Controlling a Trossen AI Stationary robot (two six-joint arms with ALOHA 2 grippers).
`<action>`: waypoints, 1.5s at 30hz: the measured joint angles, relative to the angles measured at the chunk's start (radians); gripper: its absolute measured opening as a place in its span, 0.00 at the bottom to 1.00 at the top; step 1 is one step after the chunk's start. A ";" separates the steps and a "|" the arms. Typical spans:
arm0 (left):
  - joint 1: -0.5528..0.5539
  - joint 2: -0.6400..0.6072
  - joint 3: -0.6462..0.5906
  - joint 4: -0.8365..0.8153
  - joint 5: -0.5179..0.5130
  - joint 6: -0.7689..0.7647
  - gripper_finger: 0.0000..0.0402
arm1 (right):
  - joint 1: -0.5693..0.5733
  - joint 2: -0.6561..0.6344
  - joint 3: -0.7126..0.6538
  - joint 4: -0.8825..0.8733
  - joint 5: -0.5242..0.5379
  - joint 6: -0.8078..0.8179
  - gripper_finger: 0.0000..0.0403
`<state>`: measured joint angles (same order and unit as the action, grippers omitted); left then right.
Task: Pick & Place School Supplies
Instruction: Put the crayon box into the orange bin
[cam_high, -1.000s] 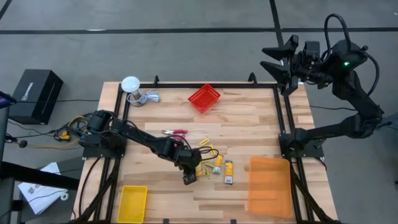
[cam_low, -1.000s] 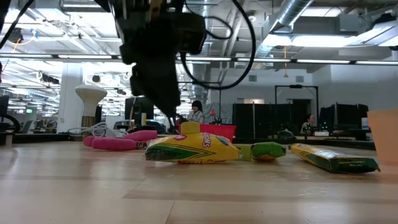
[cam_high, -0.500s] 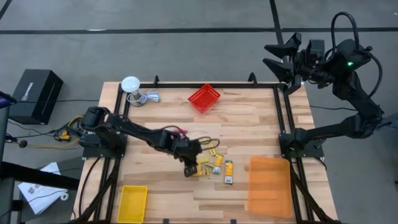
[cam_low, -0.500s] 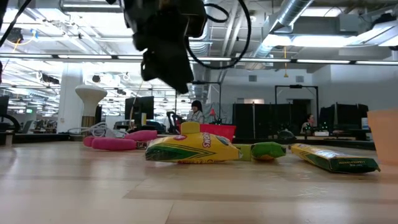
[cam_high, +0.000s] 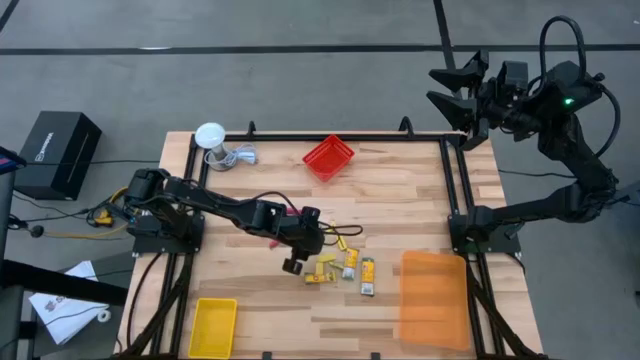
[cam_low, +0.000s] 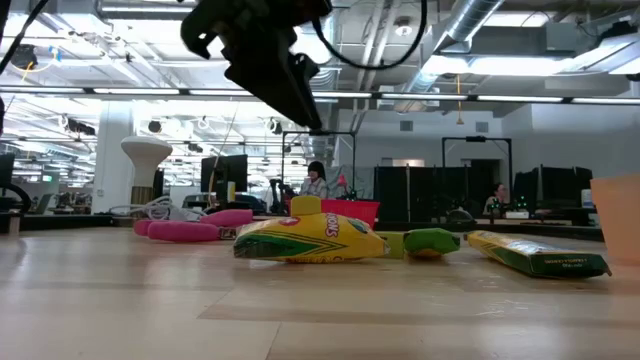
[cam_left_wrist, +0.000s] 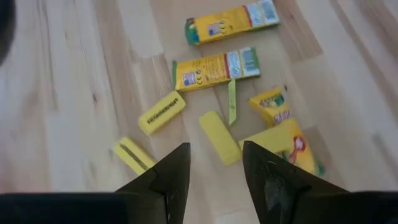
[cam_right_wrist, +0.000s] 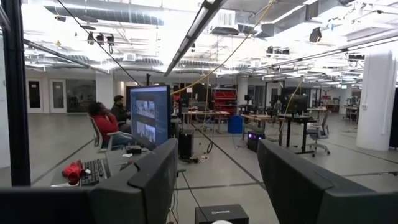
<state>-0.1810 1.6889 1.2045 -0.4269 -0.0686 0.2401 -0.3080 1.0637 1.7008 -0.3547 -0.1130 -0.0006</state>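
The left gripper (cam_left_wrist: 214, 168) is held open and empty above the scattered school supplies (cam_high: 338, 262), apparently to choose one. A crayon box (cam_low: 308, 240) lies nearest, just beside the green-ended box (cam_low: 430, 240); its writing cannot be read. Far beyond, the right gripper (cam_high: 452, 92) waits open off the table.

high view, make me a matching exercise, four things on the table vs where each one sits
Things:
1. red bin
2. yellow bin
3. orange bin
4. white round object

Places:
A. near left corner
B. far edge, about the middle
C. far left corner
D. near right side

Pairs: 1-B, 2-A, 3-D, 4-C
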 joint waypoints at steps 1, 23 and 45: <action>0.000 -0.004 0.000 0.014 0.009 0.039 0.36 | 0.000 0.000 0.000 0.000 0.000 0.000 0.53; -0.013 0.016 -0.075 -0.013 0.220 -0.518 0.36 | 0.000 0.004 0.000 0.006 0.007 0.026 0.53; -0.083 0.178 -0.080 0.096 0.208 -0.850 0.40 | 0.000 0.037 0.000 0.038 -0.047 0.019 0.53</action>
<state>-0.2638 1.8671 1.1240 -0.3310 0.1394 -0.6102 -0.3080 1.1007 1.7009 -0.3162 -0.1600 0.0185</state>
